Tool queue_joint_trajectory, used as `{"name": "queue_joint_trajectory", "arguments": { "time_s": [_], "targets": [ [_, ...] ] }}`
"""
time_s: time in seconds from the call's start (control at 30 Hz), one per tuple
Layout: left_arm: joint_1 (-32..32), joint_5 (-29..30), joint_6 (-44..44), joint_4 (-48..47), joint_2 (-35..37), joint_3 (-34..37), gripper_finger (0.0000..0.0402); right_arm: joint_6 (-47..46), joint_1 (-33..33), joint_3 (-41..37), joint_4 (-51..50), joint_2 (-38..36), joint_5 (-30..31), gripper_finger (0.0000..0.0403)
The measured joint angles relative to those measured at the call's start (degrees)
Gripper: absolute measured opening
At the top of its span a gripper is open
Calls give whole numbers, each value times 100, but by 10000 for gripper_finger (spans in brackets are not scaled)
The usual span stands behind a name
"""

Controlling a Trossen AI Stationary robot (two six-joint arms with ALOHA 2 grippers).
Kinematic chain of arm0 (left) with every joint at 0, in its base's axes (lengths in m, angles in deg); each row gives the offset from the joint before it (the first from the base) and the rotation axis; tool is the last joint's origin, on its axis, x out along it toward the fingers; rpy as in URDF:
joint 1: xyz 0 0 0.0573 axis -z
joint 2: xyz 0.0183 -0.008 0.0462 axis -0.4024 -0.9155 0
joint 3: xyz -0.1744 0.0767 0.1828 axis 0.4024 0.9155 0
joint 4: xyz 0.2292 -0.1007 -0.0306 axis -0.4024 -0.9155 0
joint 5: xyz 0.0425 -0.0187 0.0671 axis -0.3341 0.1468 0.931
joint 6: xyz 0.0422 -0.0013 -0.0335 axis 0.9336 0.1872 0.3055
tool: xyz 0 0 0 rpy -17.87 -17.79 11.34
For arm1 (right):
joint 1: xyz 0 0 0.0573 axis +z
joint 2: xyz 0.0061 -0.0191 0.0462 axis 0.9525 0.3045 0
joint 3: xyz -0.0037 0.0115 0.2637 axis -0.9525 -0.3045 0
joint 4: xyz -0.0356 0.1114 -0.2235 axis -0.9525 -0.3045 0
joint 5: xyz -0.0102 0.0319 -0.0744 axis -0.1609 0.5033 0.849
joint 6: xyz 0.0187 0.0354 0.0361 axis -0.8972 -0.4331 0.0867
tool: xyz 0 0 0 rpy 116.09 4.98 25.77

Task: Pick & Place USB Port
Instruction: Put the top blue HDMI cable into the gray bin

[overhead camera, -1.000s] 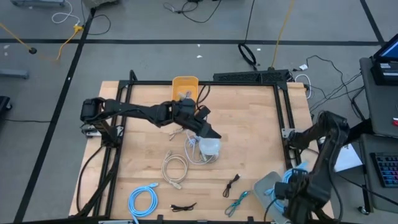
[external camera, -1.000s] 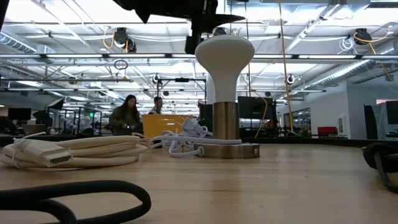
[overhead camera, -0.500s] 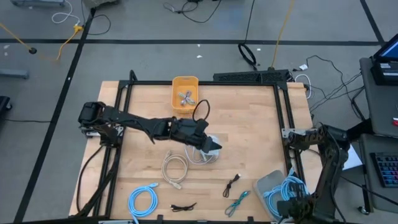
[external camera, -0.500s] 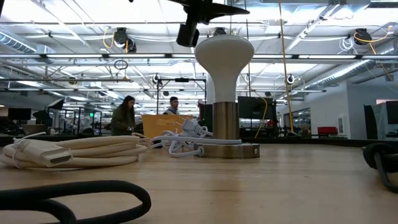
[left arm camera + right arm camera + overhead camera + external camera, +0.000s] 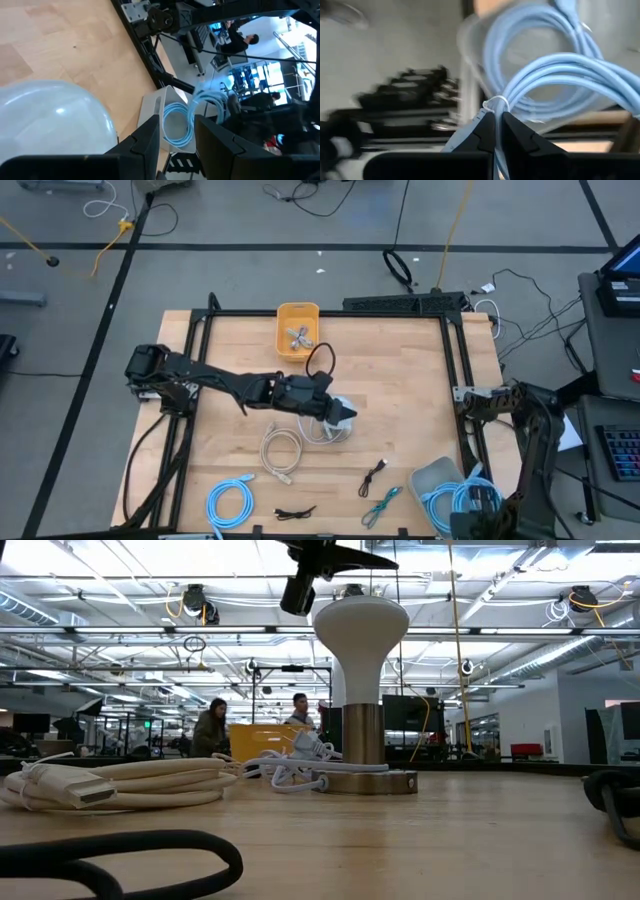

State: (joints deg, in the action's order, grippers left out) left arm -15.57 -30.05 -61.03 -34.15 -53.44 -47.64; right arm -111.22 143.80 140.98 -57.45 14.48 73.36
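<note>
Right tool [image 5: 495,127]: fingers pressed together on the tie of a light-blue cable coil [image 5: 555,75], at the bench's [image 5: 400,380] five o'clock corner over the grey bin [image 5: 432,477]. The high view shows this tool at its bottom edge; the right wrist view shows the grip.

Left tool [image 5: 175,135]: fingers partly apart, nothing between them, hovering over the white domed lamp [image 5: 340,416] near bench centre.

USB parts [image 5: 299,336]: grey cluster in the yellow bin [image 5: 297,313] at twelve o'clock; count not readable.

Loose on the bench: one cream cable [image 5: 281,450], one blue coil [image 5: 231,502] at seven o'clock, two short black cables [image 5: 374,474], one teal cord [image 5: 381,506].

No legible writing anywhere. The low view shows two people [image 5: 214,727] in the room behind.
</note>
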Motion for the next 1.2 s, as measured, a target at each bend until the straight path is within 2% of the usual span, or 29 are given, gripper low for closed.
{"name": "queue_joint_trajectory", "arguments": {
  "time_s": [0.2,0.4,0.53,0.73,0.97,1.2],
  "targets": [
    [-58,-4,26,7,0,0,124,-252,-96,101,699,47,81,6],
    [22,-4,123,111,0,0,124,-752,-315,88,911,325,-33,5],
    [130,-4,184,105,0,0,124,-657,-624,70,991,330,525,5],
    [321,75,204,107,0,0,124,-340,-928,64,823,330,1019,5],
    [610,203,196,75,0,0,124,-297,-1001,-159,482,326,994,5],
    [756,293,220,67,0,0,124,-692,-911,-816,1242,326,694,5]
  ]
}}
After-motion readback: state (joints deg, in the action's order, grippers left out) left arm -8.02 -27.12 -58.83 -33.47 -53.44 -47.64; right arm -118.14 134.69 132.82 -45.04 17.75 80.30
